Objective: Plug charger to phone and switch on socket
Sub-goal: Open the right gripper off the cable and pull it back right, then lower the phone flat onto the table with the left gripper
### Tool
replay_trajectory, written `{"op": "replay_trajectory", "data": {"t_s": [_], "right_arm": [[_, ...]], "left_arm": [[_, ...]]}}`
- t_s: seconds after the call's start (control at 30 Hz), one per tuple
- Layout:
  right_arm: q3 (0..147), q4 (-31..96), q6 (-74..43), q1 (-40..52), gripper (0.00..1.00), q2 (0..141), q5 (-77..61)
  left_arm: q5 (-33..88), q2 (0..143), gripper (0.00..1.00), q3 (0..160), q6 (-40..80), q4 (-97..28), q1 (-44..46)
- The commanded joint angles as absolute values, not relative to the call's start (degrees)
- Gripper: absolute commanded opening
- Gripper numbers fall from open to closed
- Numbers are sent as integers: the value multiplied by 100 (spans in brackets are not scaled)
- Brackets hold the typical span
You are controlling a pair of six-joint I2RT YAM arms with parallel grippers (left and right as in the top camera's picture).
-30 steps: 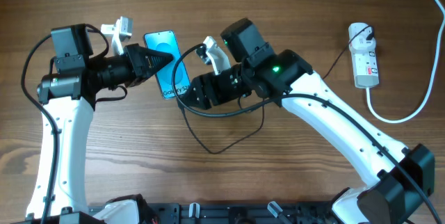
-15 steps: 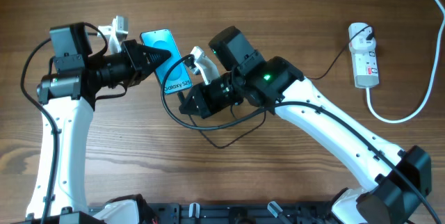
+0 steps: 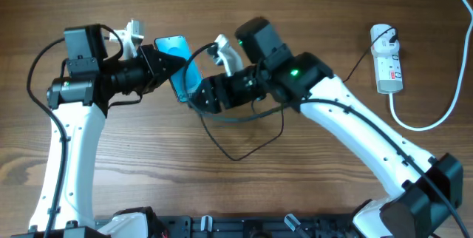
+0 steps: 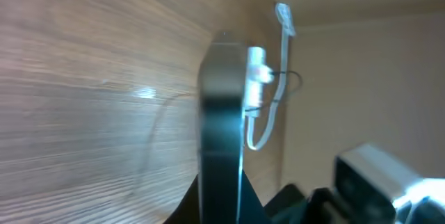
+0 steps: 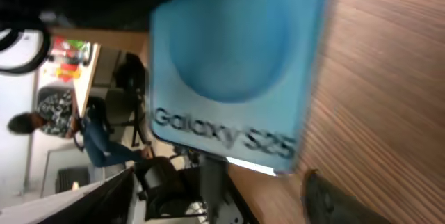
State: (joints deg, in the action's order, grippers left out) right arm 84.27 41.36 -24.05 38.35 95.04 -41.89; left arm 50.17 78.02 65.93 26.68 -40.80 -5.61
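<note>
Left gripper point(image 3: 170, 61) jaws clenched on phone point(image 3: 176, 48), tilted up off bench point(image 3: 148, 171). Right gripper point(image 3: 198, 99) at phone's lower edge. Cannot tell if its jaws pinch charger point(image 3: 235, 158) connector: view blurred. Risk: connector misses port, shoves phone askew; slack cable snags. Socket point(image 3: 388, 64) well apart.

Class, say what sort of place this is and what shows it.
Probably a robotics lab or test room: two robot arms at a wooden table, handling a phone near a socket.

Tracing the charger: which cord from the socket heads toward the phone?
The thin black cable, which runs left from the plug. The thick white cord loops away to the right instead.
</note>
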Motion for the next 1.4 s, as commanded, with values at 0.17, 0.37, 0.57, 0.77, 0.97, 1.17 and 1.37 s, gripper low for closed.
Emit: {"op": "replay_trajectory", "data": {"t_s": [0.17,0.37,0.57,0.77,0.97,1.17,1.37], "right_arm": [[8545,5389,-1804,3216,100,9504,-1332],[8477,5599,-1804,3100,100,9537,-226],[8477,5286,-1809,3100,100,9537,-233],[8477,5144,-1811,3100,100,9537,-233],[8477,5144,-1811,3100,100,9537,-231],[8477,5144,-1811,3100,100,9537,-231],[8477,5142,-1813,3100,100,9537,-233]], "left_arm": [[3422,8796,4,6578,2534,-4410,355],[3011,9977,4,6580,2600,-3903,1114],[2239,10604,4,6580,2571,-3341,1378],[1625,10639,5,6578,2311,-2947,1474],[1551,10919,5,6578,2316,-3063,1479],[1553,10958,21,6578,2316,-3063,1479],[1551,10958,23,6578,2314,-3065,1479]]}}
